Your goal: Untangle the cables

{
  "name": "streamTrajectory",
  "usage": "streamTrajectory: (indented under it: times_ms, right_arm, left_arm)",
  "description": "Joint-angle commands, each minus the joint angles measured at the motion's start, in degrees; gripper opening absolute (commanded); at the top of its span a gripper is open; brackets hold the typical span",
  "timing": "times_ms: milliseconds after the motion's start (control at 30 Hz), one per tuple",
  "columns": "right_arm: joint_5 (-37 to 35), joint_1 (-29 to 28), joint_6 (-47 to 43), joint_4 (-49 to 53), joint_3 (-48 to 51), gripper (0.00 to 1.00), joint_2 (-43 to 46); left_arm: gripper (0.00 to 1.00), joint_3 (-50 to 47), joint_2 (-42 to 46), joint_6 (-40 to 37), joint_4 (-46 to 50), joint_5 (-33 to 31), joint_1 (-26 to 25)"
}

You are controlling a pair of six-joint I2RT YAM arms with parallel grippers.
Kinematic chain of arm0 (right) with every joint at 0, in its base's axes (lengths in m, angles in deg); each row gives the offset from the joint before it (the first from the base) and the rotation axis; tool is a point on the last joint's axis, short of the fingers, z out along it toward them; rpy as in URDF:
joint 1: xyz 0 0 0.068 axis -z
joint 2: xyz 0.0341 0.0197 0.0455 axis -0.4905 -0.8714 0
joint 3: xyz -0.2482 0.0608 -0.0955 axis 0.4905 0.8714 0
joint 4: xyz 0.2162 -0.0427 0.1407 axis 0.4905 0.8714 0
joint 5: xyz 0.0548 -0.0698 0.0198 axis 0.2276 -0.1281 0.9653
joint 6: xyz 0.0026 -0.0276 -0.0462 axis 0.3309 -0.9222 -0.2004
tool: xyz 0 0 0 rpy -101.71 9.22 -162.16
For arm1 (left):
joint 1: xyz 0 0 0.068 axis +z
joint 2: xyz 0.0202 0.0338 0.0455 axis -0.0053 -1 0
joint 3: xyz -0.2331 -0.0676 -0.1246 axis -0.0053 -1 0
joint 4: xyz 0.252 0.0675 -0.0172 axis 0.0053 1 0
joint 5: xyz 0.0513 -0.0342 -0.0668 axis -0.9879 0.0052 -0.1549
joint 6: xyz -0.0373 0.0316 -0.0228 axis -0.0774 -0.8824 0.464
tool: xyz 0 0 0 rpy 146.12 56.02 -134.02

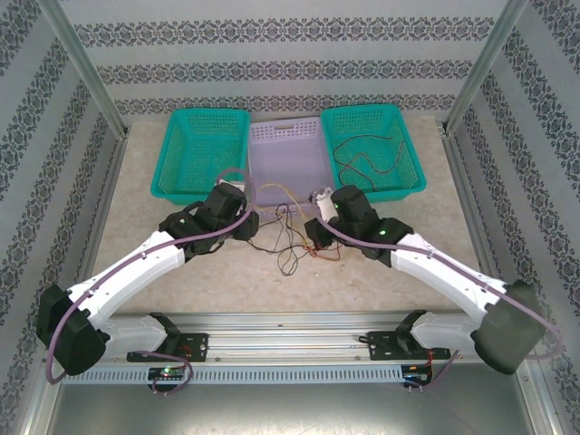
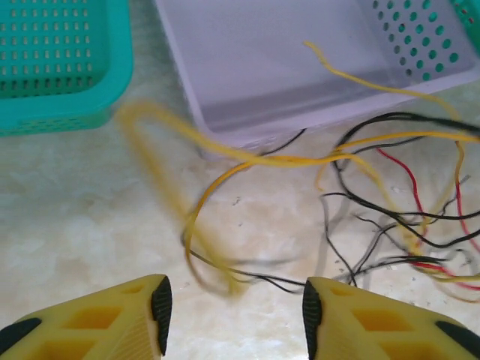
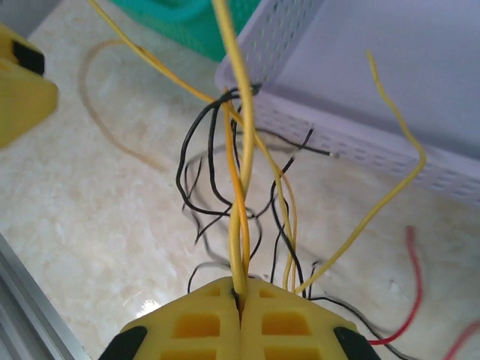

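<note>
The cables (image 1: pixel 288 237) lie in a tangle of black, yellow and red strands on the table between my two grippers, just in front of the lavender basket (image 1: pixel 286 136). My right gripper (image 3: pixel 240 296) is shut on two yellow cables (image 3: pixel 240 217) that rise taut from between its jaws, with black loops (image 3: pixel 196 169) hanging round them. My left gripper (image 2: pixel 236 311) stands open well above the table with nothing between its fingers. A blurred yellow cable (image 2: pixel 262 160) loops just ahead of it, and black (image 2: pixel 390 206) and red (image 2: pixel 411 180) strands lie to its right.
A teal basket (image 1: pixel 172 154) stands at the back left. Another teal basket (image 1: pixel 408 145) at the back right holds a dark cable (image 1: pixel 362 159). The lavender basket's front wall (image 3: pixel 352 146) is close behind the tangle. Metal frame posts (image 1: pixel 86 68) flank the table.
</note>
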Motion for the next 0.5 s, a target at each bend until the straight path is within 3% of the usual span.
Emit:
streamTrajectory:
  times_ms: [0,167,467]
  right_arm:
    - [5.44,2.78,-0.54,-0.3,0.49,0.0,4.97]
    - [14.79,3.66,1.62,-4.95,2.23,0.0,9.88]
    - [17.96,3.68,2.91,-7.8,1.96,0.0,9.82]
  left_arm:
    - [0.6,0.84,1.16,-0.24,1.97,-1.13,-0.82]
    - [0.65,-1.45,1.89,2.26,-4.37,9.01,-0.82]
    - [0.82,-6.81,6.75,7.69,-22.32,26.67,-1.38]
